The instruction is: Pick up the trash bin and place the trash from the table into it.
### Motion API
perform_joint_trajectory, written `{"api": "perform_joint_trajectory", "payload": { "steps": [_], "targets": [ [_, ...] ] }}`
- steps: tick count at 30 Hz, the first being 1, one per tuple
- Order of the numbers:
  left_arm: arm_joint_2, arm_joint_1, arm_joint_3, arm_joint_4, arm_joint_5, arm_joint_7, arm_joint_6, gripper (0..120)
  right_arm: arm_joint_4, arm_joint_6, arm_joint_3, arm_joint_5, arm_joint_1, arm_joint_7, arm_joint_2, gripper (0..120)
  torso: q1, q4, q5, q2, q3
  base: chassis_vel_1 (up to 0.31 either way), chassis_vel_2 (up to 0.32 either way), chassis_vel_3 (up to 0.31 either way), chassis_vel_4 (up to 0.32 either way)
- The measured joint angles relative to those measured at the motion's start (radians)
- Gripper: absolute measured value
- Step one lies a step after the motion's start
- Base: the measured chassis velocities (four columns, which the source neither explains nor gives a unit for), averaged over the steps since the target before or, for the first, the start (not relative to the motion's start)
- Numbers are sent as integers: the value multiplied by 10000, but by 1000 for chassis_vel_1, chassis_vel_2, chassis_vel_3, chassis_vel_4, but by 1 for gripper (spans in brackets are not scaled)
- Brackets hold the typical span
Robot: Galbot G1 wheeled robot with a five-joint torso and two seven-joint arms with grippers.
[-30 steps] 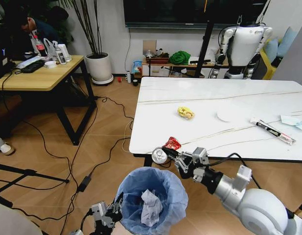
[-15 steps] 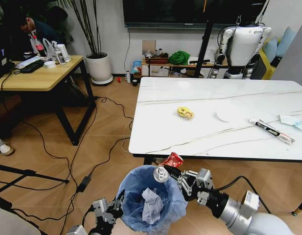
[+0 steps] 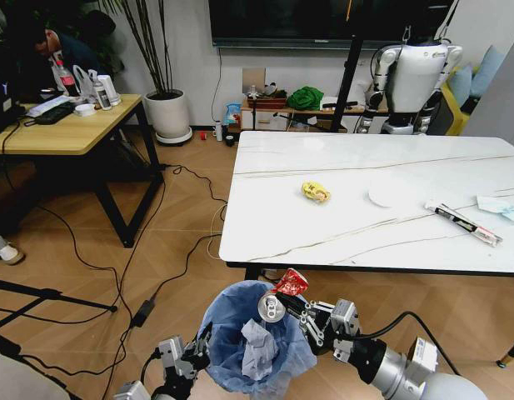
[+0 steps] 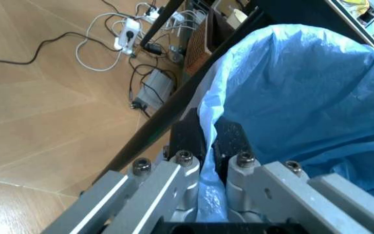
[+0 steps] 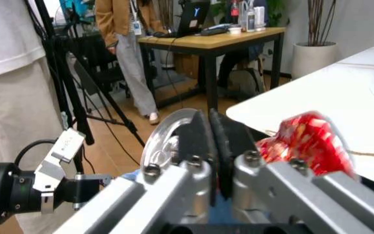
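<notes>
- Right gripper [image 3: 283,307] sits over the open mouth of the trash bin [image 3: 232,333], fingers clamped on the crushed can [image 3: 281,294], silver end toward the bin.
- Left gripper [image 3: 194,357] is low at the bin's near-left side, pads pinched on the blue bag at the rim [image 4: 208,141].
- Crumpled white paper [image 3: 257,348] lies inside the bin.
- On the table [image 3: 273,217]: yellow wrapper [image 3: 316,192], white disc [image 3: 386,196], long thin wrapper [image 3: 462,222], pale-blue tissue [image 3: 500,206], well apart.
</notes>
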Motion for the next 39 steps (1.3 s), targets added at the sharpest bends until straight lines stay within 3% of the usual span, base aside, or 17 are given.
{"api": "perform_joint_trajectory", "payload": {
  "steps": [9,11,16,23,26,34,37,39],
  "targets": [
    [-14,8,-15,0,32,-10,23,0,-91,11,-24,6,162,-22,-50,36,0,0,0,-1,0,0,0,0,0],
    [-21,20,18,2,50,-51,34,0,-144,17,-34,43,234,-22,-52,48,0,0,1,-1,0,0,0,0,0],
    [-27,104,169,12,102,-154,39,0,-245,-49,52,430,701,279,-51,62,0,-2,1,-1,0,0,0,0,0],
    [65,273,465,-153,278,-161,48,0,-1130,-980,366,1689,2680,2313,-506,91,0,0,2,-1,0,0,0,0,0],
    [131,204,453,-199,207,-164,76,0,-1661,-1187,210,2079,3458,2655,-578,98,1,-1,3,-1,1,0,0,0,0],
    [178,245,317,-229,149,-160,83,0,-2965,-1601,-683,2865,5624,3013,-786,100,2,1,0,-1,1,0,0,0,0],
    [22,354,348,-252,298,-126,63,0,-4194,-1660,-1893,3055,7266,3054,-752,100,3,2,2,-2,2,0,0,0,0],
    [4,385,354,-253,337,-107,53,0,-4447,-1660,-2139,3082,7587,3055,-702,100,3,1,3,-2,2,0,0,0,0]
  ]
}}
